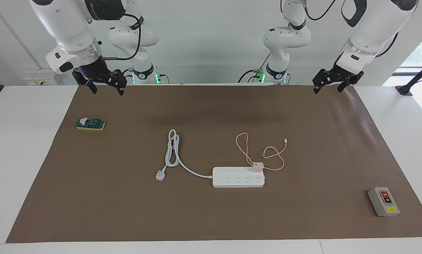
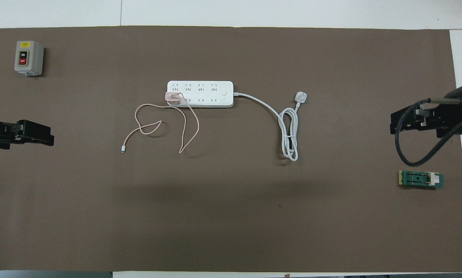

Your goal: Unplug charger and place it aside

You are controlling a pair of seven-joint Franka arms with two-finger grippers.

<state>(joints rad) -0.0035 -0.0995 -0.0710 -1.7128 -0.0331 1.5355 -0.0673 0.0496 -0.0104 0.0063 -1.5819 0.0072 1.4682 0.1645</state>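
The charger, a small pale pink cube, is plugged into the white power strip at the strip's end toward the left arm. Its thin pink cable lies in loose loops on the mat, nearer to the robots than the strip. My left gripper hangs open over the middle of the mat's left end, holding nothing. The right gripper is likewise open and empty over the middle of the right end. Both arms wait well away from the charger.
The strip's thick white cord and plug lie coiled toward the right arm's end. A grey on/off switch box sits toward the left arm's end. A green knife switch lies under the right arm. A brown mat covers the table.
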